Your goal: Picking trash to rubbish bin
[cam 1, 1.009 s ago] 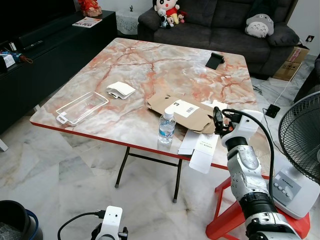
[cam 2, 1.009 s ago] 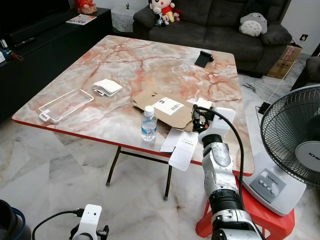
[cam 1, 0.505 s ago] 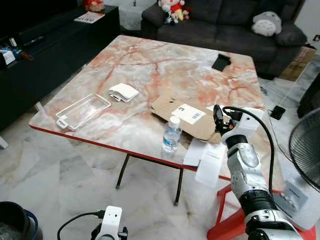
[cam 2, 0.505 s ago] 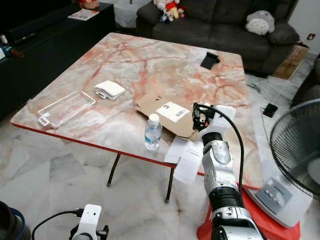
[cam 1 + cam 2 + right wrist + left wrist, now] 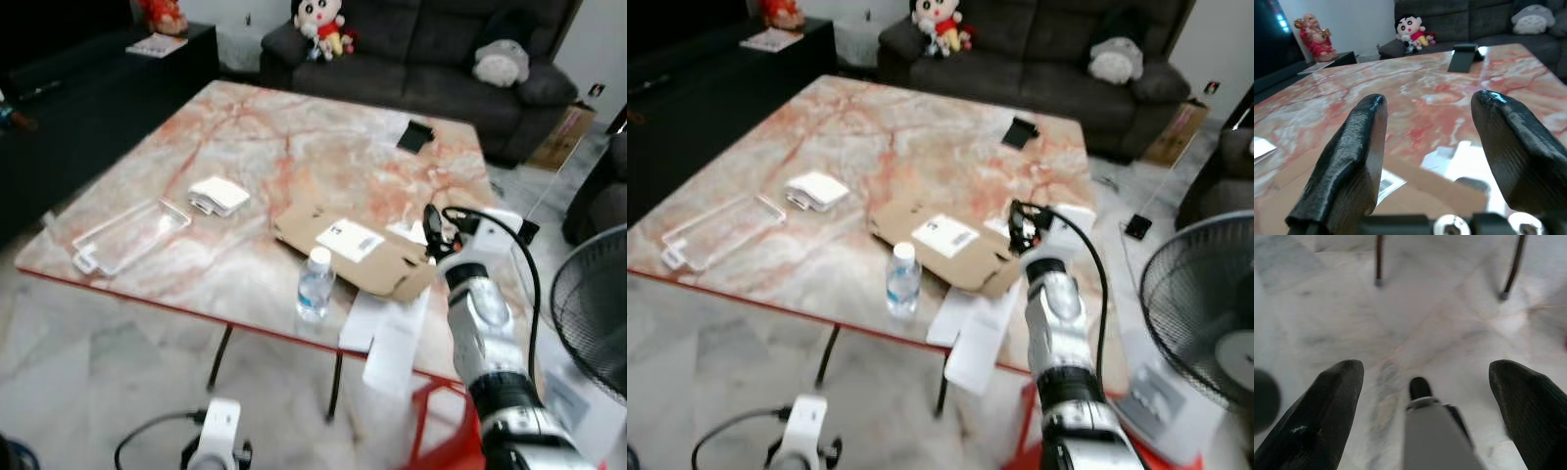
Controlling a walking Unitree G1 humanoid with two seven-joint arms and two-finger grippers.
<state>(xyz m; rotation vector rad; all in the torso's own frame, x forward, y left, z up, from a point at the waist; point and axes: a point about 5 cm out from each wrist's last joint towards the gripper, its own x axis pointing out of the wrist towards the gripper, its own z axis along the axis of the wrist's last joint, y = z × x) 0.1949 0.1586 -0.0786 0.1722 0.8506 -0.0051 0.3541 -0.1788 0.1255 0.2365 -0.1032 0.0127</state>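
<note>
The trash all lay on the marble table [image 5: 245, 137]: flattened cardboard [image 5: 343, 245], water bottle [image 5: 314, 285], white papers [image 5: 387, 333] at the near edge. Our right gripper [image 5: 1427, 161] hovered over the cardboard, fingers spread and empty; our left gripper [image 5: 1425, 406] hung idle, open. We judged nothing binned yet.

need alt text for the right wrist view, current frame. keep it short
The right gripper hangs open low over a marble table, its two black fingers spread apart above a flattened cardboard piece with a white label. Farther back, a small black object stands on the table, with a dark sofa and a plush doll beyond.
</note>
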